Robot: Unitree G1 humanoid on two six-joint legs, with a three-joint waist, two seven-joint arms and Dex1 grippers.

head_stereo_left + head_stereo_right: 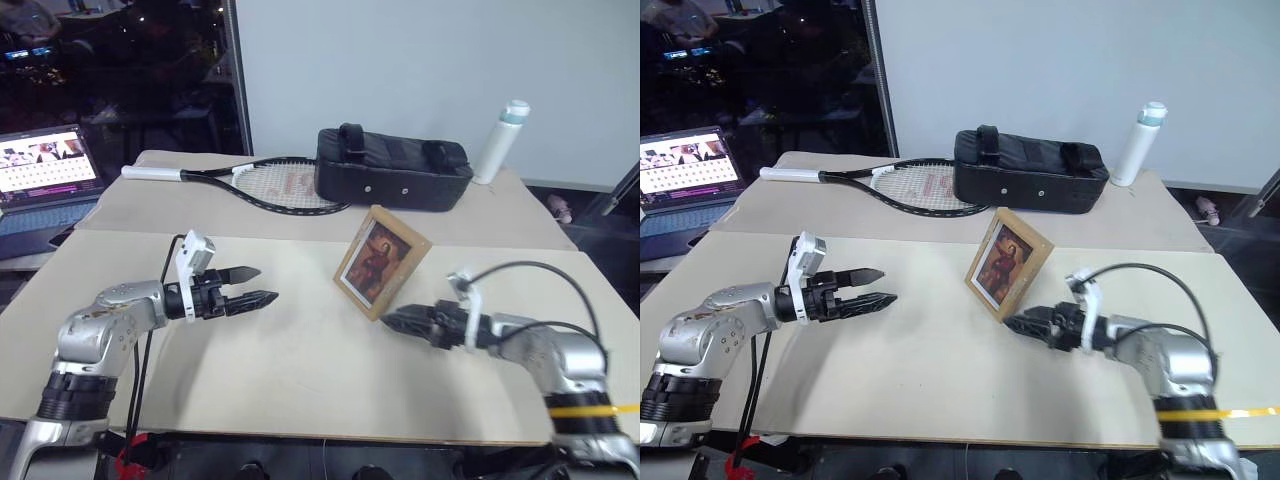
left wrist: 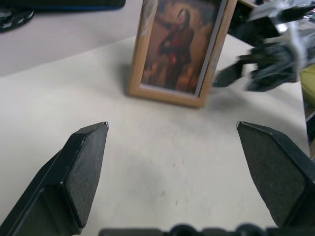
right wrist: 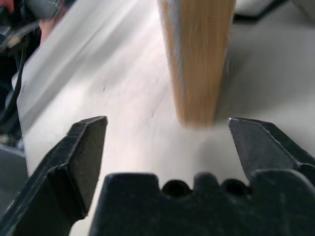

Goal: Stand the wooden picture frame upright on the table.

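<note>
The wooden picture frame [image 1: 382, 262] stands upright on the table [image 1: 300, 370], tilted slightly back, its reddish-brown portrait facing me. My right gripper [image 1: 392, 322] hovers low just in front of the frame's near right corner, open and holding nothing. In the right wrist view the frame's wooden edge [image 3: 199, 59] rises just past the spread fingertips [image 3: 96, 132], clear of them. My left gripper [image 1: 265, 284] is open too, well to the frame's left and pointing toward it. Its wrist view shows the frame [image 2: 179, 49] ahead and the right gripper [image 2: 256, 69] beside it.
On the farther beige tabletop lie a tennis racket [image 1: 255, 182], a black bag [image 1: 392, 168] and a white bottle [image 1: 499, 142]. An open laptop [image 1: 45, 170] sits at the far left. The seam between the two tabletops runs just behind the frame.
</note>
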